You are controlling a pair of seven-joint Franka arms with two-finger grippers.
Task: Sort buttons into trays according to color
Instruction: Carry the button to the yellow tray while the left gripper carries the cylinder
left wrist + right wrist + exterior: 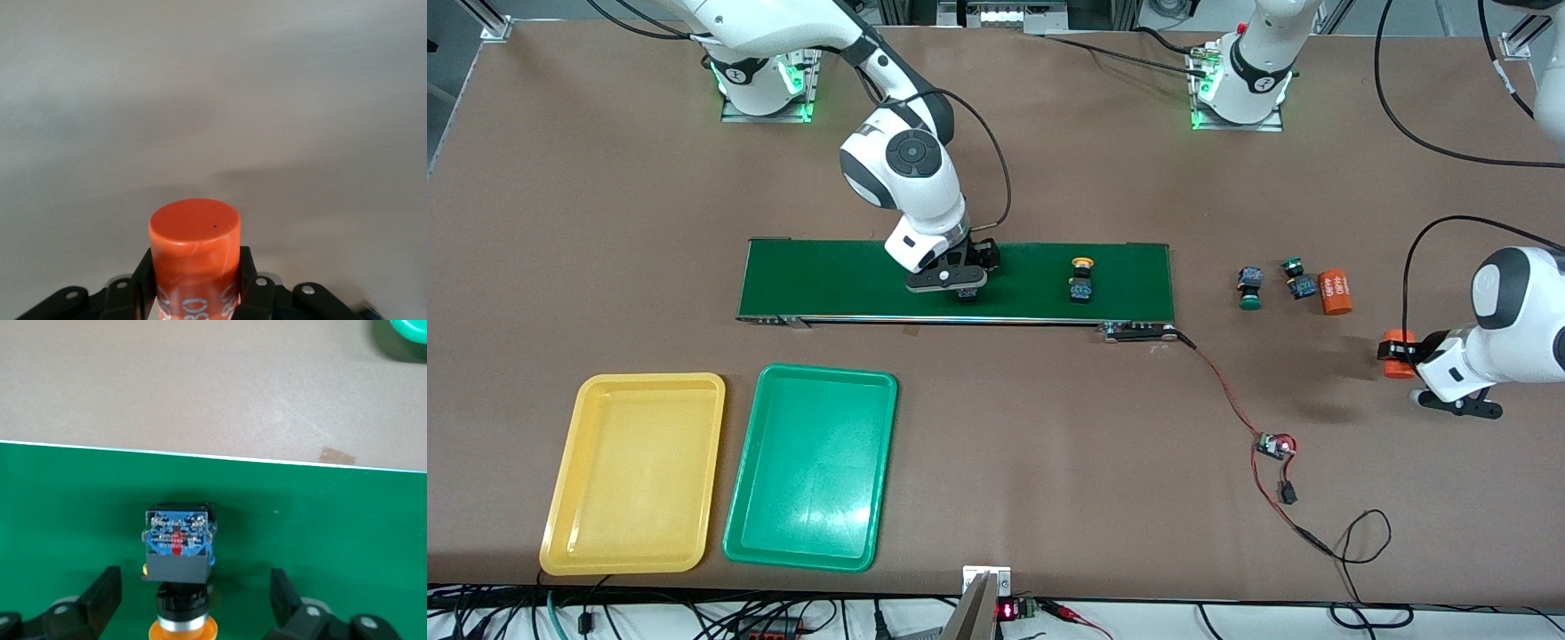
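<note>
Table (1049, 444): flat, matte brown surface. On it lies a long dark-green belt (827, 276), smooth, rectangular, with a thin metal edge on the side nearer the front camera.

Trays: two shallow moulded plastic rectangles with rounded corners and raised rims, glossy, side by side near the front edge toward the right arm's end. Yellow tray (560, 498) is the outer one; green tray (879, 480) sits just beside it, toward the table's middle. Nothing lies in either.

Buttons: small blocks with black-and-blue bodies and round mushroom caps.
- Yellow button A (177, 550) lies on its side on the belt, its blue terminal face with metal contacts showing, orange cap at one end.
- Yellow button B (1082, 278) lies on its side on the belt nearer the left arm's end, cap toward the bases.
- Green button A (1249, 288) and green button B (1297, 278) lie on the bare table off the belt's end, near each other but apart.

Orange cylinder A (1336, 292), smooth, printed with white numerals, lies on its side just beside green button B.

Right gripper (193, 603): down at the belt, fingers (103, 597) spread wide, one on each side of yellow button A with a clear gap on both sides; no contact seen.

Left gripper (195, 287): over bare table at the left arm's end, black fingers (141, 283) pressed against both sides of orange cylinder B (195, 247), a glossy round-ended cylinder with white numerals. All four buttons are well apart from it.
</note>
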